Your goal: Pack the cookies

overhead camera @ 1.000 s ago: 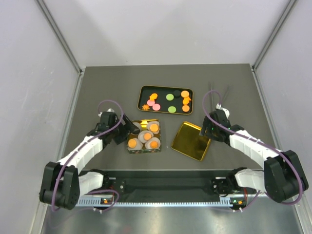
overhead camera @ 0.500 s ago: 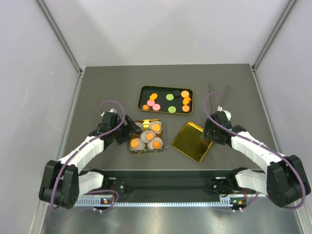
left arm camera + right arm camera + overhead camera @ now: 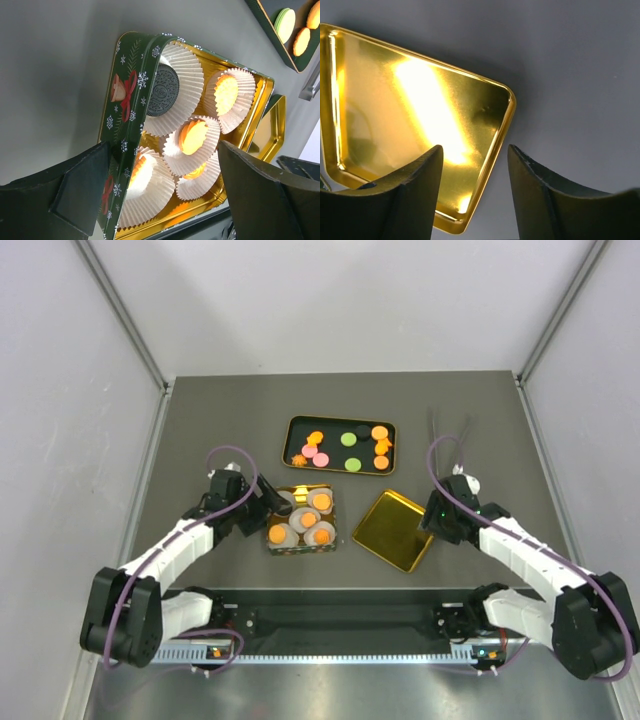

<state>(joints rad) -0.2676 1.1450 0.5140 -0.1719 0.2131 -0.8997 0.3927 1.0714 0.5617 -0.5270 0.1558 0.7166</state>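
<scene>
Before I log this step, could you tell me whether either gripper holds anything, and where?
Nothing is held. The left gripper is open around the tin, the right gripper open over the gold lid, at its edge.

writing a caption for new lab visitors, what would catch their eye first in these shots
The gleaming gold lid lies inside-up at the near right of the top view, with the open right pincer poised at its edge. Left of it, a green Christmas tin holds white paper cups with orange cookies and one dark sandwich cookie. Behind both, a dark tray carries loose cookies, orange, pink and green.
</scene>
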